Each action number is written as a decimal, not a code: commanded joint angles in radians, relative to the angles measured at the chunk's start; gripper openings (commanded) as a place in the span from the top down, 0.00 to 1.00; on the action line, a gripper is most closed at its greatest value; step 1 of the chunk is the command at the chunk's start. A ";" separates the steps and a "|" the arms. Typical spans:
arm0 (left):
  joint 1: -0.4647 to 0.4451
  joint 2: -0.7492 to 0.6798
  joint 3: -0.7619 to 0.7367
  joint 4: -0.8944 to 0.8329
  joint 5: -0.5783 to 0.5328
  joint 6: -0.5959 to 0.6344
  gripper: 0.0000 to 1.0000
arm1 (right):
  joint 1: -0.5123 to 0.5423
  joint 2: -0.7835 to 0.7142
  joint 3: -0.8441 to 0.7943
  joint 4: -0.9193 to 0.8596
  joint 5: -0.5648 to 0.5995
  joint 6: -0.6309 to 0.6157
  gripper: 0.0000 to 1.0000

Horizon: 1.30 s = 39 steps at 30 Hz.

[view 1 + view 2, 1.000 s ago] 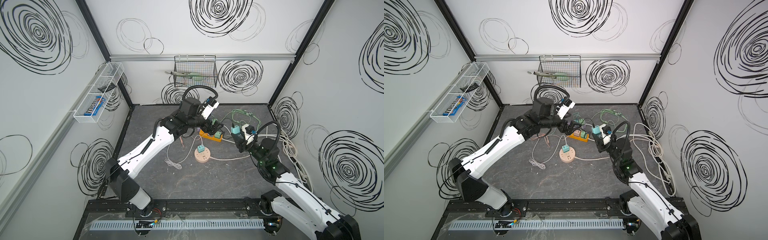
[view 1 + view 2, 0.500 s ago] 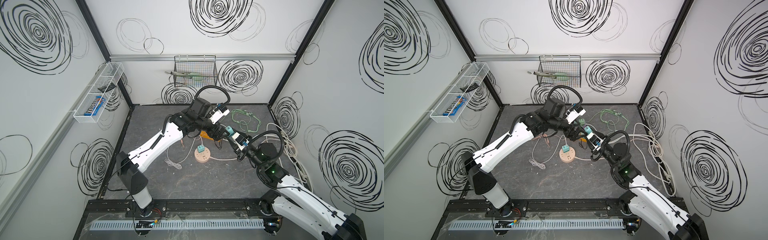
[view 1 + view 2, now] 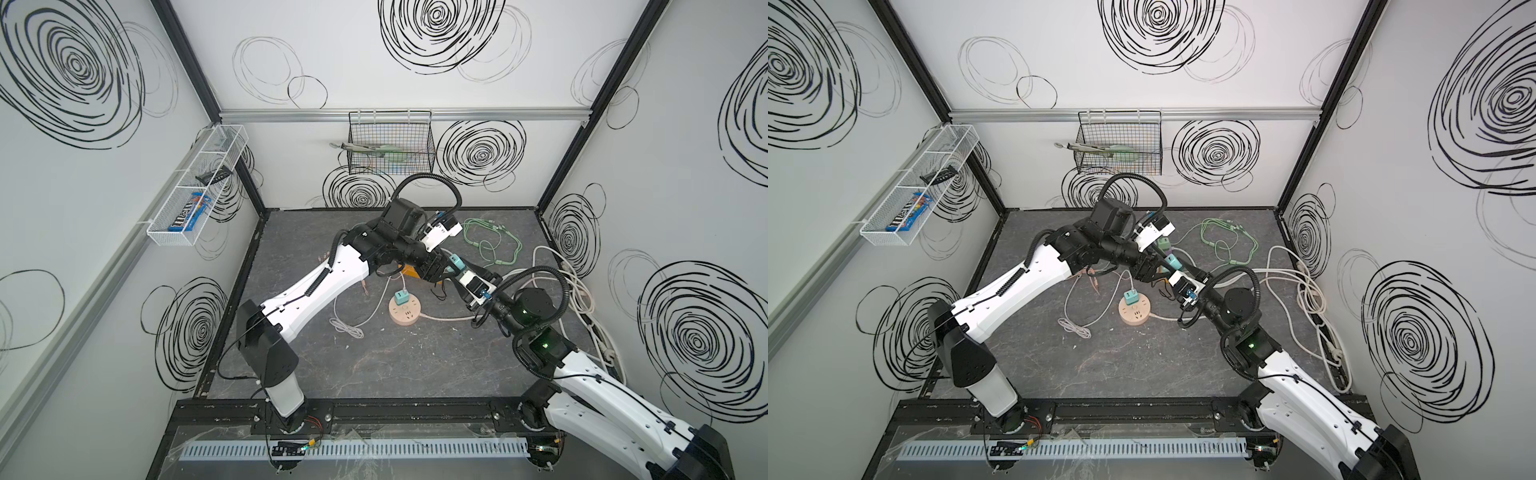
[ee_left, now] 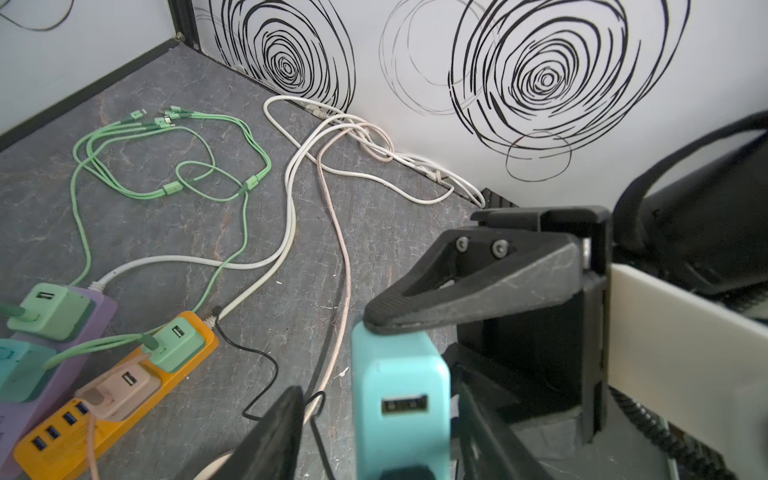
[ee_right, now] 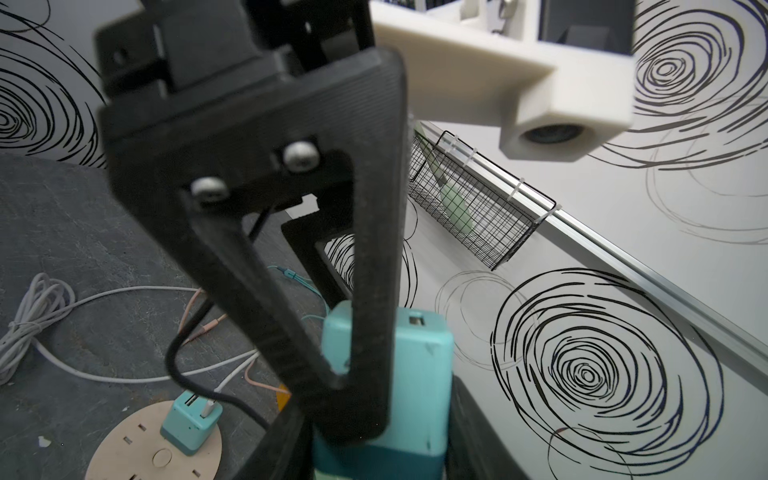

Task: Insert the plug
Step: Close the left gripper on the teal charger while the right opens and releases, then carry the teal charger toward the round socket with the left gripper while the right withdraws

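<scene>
The plug is a teal block charger with a USB port, held in mid-air above the middle of the table. My right gripper is shut on its lower end; in the right wrist view the plug sits between both black fingers. My left gripper reaches in from the opposite side and straddles the plug. It is open, with a clear gap between one finger and the plug. A round beige socket lies on the table below, a small teal charger plugged into it.
An orange power strip and a purple one lie side by side with chargers in them. Green cables loop at the back. White cables run along the right wall. A wire basket hangs on the back wall.
The left arm swung right and the right gripper carried the plug left and up, so they met. The left jaws narrowed around the plug.
</scene>
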 commanded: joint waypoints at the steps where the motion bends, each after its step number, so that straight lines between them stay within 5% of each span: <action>1: 0.006 -0.040 -0.018 0.060 0.003 0.000 0.44 | 0.012 -0.015 -0.005 0.060 -0.019 -0.021 0.68; 11: 0.005 -0.040 -0.030 0.094 0.020 -0.027 0.80 | 0.015 0.006 0.014 0.013 -0.050 0.009 0.66; 13: 0.005 -0.045 -0.032 0.098 0.017 -0.024 0.89 | 0.014 0.015 0.018 0.003 -0.048 0.045 0.61; 15: 0.005 -0.057 -0.041 0.113 -0.021 -0.027 1.00 | 0.009 0.024 0.023 -0.008 -0.033 0.136 0.44; 17: 0.006 -0.076 -0.060 0.134 -0.081 -0.030 1.00 | -0.007 0.034 0.033 -0.033 -0.015 0.242 0.19; 20: 0.019 -0.111 -0.100 0.178 -0.160 -0.046 1.00 | -0.069 0.060 0.057 -0.107 0.035 0.457 0.06; 23: 0.034 -0.137 -0.132 0.220 -0.206 -0.073 1.00 | -0.193 0.081 0.047 -0.165 -0.150 0.616 0.03; 27: 0.045 -0.144 -0.138 0.233 -0.198 -0.093 1.00 | -0.220 0.099 -0.055 -0.058 -0.334 0.593 0.03; 39: 0.046 -0.140 -0.135 0.233 -0.164 -0.116 1.00 | -0.109 0.363 -0.091 0.196 -0.250 0.621 0.03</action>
